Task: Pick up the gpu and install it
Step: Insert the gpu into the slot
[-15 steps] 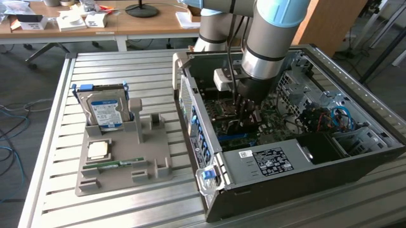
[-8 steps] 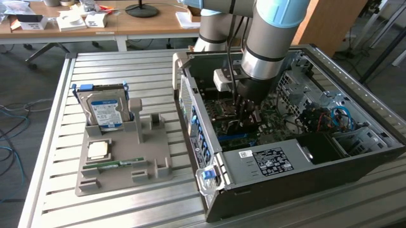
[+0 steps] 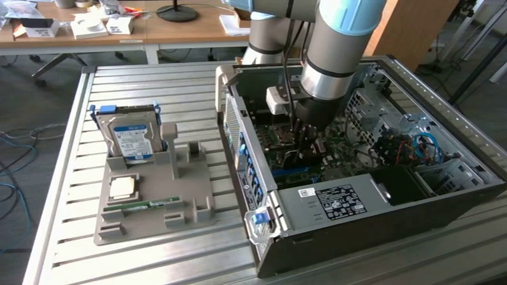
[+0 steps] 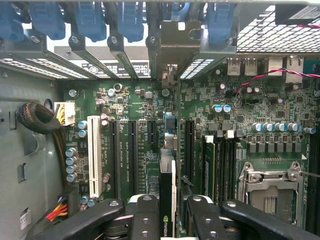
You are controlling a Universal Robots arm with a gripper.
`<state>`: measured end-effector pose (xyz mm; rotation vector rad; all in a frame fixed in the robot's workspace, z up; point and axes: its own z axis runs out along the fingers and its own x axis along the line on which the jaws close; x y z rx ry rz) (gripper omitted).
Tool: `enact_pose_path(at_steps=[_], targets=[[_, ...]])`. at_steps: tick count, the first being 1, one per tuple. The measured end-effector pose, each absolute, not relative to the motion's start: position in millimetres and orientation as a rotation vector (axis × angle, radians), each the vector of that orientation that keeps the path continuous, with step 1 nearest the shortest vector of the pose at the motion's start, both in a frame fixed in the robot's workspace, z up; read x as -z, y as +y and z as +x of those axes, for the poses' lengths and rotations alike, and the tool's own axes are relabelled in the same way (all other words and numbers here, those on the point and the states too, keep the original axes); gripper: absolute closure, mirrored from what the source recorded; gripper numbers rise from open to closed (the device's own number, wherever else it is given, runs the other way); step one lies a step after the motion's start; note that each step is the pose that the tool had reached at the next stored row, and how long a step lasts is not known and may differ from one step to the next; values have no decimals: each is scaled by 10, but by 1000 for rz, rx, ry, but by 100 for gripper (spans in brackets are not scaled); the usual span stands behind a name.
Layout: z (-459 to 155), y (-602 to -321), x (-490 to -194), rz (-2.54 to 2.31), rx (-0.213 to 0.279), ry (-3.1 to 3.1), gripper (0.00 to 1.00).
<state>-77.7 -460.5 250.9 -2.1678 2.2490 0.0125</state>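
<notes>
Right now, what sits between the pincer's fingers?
The gpu, seen edge-on in the wrist view, is held in the pincer over the motherboard slots.

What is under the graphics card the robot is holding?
Under the edge-on, gripper-held black graphics card lies the green motherboard with its long black slots. The card hides whatever lies directly beneath it.

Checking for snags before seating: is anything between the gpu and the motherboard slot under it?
Nothing visible. The gripper holds the gpu edge-on above the motherboard; neighbouring slots look empty, and the one directly beneath is hidden by the card.
</notes>
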Motion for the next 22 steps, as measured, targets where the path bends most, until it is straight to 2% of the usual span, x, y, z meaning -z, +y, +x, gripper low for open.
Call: enact_pose_path(at_steps=[22], targets=[[-777,-4605,-2465,-2167,-13,2249,74]])
